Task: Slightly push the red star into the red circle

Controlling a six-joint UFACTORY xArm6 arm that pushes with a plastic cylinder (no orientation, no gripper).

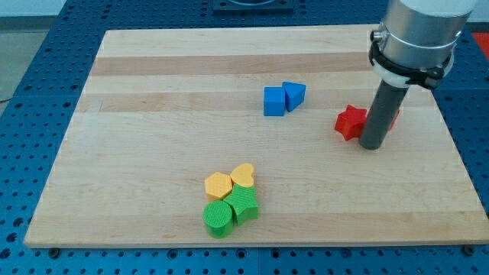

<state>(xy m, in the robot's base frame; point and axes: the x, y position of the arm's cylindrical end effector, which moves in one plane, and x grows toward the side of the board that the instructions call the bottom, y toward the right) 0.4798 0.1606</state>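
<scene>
The red star [349, 122] lies at the view's right on the wooden board. My tip [370, 146] rests on the board just right of the star and a little below it, touching or nearly touching it. The red circle [393, 118] is mostly hidden behind the rod; only a red sliver shows at the rod's right side. The star and the circle sit close together, with the rod between them in this view.
A blue cube [273, 101] and a blue triangle [293, 95] touch near the middle. Toward the view's bottom, a yellow hexagon [218, 186], a yellow heart [243, 176], a green circle [218, 218] and a green star [244, 205] form a cluster. The board's right edge [457, 145] is near.
</scene>
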